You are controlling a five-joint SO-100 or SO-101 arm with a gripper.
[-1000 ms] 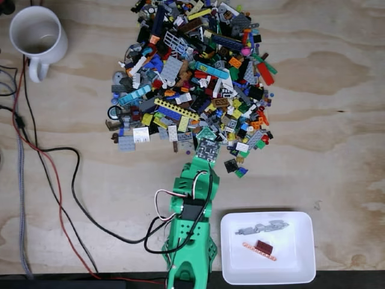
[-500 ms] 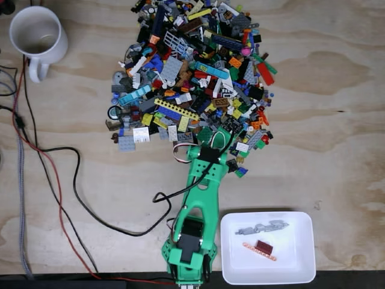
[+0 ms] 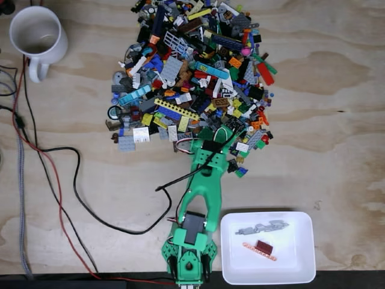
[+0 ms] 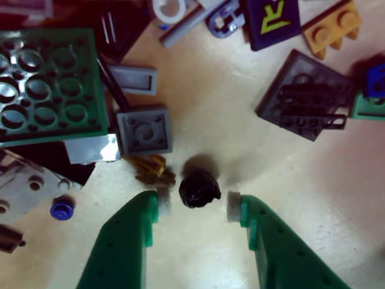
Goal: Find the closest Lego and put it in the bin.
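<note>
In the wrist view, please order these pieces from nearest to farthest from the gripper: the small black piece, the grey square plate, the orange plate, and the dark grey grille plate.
Measured from the gripper in the wrist view:
1. Small black piece: between the fingertips, on the table.
2. Grey square plate: up and to the left.
3. Dark grey grille plate: upper right.
4. Orange plate: top right corner.

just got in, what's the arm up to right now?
The green arm is stretched out to the near edge of the Lego pile on the wooden table. In the wrist view its gripper is open, with a small black piece sitting between the fingertips, not yet pinched. The white bin beside the arm's base already holds a grey piece, a dark red one and an orange strip. A white mug stands off in the far corner.
</note>
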